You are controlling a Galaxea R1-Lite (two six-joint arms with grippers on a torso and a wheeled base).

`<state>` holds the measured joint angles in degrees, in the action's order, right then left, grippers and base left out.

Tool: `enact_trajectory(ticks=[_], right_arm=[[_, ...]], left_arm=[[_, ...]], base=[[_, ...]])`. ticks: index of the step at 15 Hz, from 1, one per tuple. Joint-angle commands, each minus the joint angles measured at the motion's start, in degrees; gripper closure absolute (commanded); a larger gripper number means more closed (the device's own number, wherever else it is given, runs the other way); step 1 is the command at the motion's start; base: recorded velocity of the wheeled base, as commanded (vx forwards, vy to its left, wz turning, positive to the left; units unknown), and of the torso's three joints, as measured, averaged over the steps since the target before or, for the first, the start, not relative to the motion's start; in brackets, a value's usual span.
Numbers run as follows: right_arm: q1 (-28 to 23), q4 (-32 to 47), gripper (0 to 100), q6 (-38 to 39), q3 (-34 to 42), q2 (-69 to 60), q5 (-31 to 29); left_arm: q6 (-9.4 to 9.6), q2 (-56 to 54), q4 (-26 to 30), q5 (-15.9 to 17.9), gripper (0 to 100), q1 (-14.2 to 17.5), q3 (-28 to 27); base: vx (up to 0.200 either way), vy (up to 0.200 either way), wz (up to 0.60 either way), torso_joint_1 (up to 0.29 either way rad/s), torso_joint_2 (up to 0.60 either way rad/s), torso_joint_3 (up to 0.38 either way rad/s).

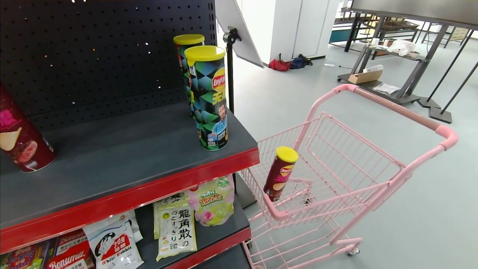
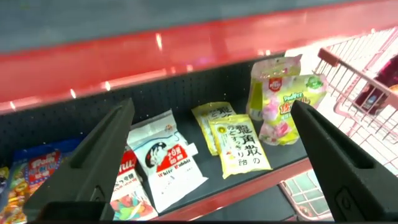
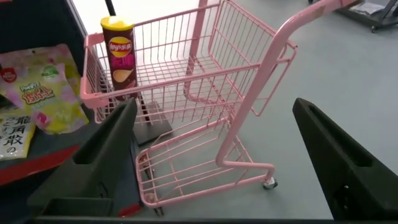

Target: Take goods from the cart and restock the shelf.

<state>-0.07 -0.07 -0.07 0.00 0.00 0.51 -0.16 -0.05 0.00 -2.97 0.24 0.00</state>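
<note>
Chip can [image 1: 281,173], dark red with a yellow lid, stands on end in the pink cart [image 1: 396,108], tucked into the basket corner nearest the shelf, its lid poking above the wire rim. And it has the basket to itself!

Over to the shelf: the grey top board [image 1: 112,157] with its red front edge carries two green chip cans at its right end, the front one [image 1: 209,101] close to the edge and the rear one [image 1: 186,43] right behind it against the black pegboard. Well apart from them, at the left end, sits a dark red can [image 1: 20,138], cut off by the picture's edge.

One level down, the lower shelf [image 2: 292,152] holds flat bags: a white candy bag [image 2: 165,158], two overlapping yellow bags [image 2: 239,146] beside it, and a pink-and-green bag [image 2: 289,109] propped up at the cart end. More colourful packs lie past the white bag.

The left pincer [image 2: 212,106] hangs in front of that lower shelf, fingers spread wide apart, gripping nothing. The right pincer [image 3: 214,102] faces the cart from the side, also wide apart and holding nothing, with the chip can well beyond its tips.
</note>
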Motion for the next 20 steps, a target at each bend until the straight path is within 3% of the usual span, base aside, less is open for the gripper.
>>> enact_trajectory(ticks=[1,5,11,12,14,15,17,20], right_arm=[[-0.01,-0.01,0,-0.01,0.0,0.0,0.02],[-0.01,-0.01,0,-0.01,0.0,0.0,0.02],[-0.81,-0.1,0,-0.63,-0.53,1.76,-0.69],[-0.28,0.07,0,0.07,-11.87,13.45,-0.69],[0.25,0.25,0,10.09,-39.55,40.43,0.54],[2.53,-0.54,0,7.46,-43.07,49.31,1.95],[4.2,-7.13,0,3.33,-39.02,60.64,2.3],[7.81,-21.2,0,3.94,-36.47,78.4,6.26]], left_arm=[[-0.02,0.05,0.0,-0.01,0,0.02,0.0],[-0.02,0.05,0.0,-0.01,0,0.02,0.0],[-0.02,0.05,0.09,-0.01,0,0.02,-0.09],[-0.02,0.05,0.09,-0.01,0,0.02,0.0],[0.07,0.05,0.09,-0.01,0,0.02,0.0],[-0.02,0.05,0.09,-0.01,0,0.02,0.0],[0.07,0.05,0.09,-0.01,0,0.02,-0.09],[0.07,0.05,0.0,-0.01,0,0.02,0.0]], base=[[0.0,0.0,0.0,-0.188,0.54,0.344],[0.0,0.0,0.0,-0.16,0.49,0.325],[0.0,0.0,0.0,-0.019,0.05,0.041],[0.0,0.0,0.0,0.0,0.0,0.0],[0.0,0.0,0.0,0.0,0.0,0.0],[0.0,0.0,0.0,0.0,0.0,0.0],[0.0,0.0,0.0,0.0,0.0,0.0],[0.0,0.0,0.0,0.0,0.0,0.0]])
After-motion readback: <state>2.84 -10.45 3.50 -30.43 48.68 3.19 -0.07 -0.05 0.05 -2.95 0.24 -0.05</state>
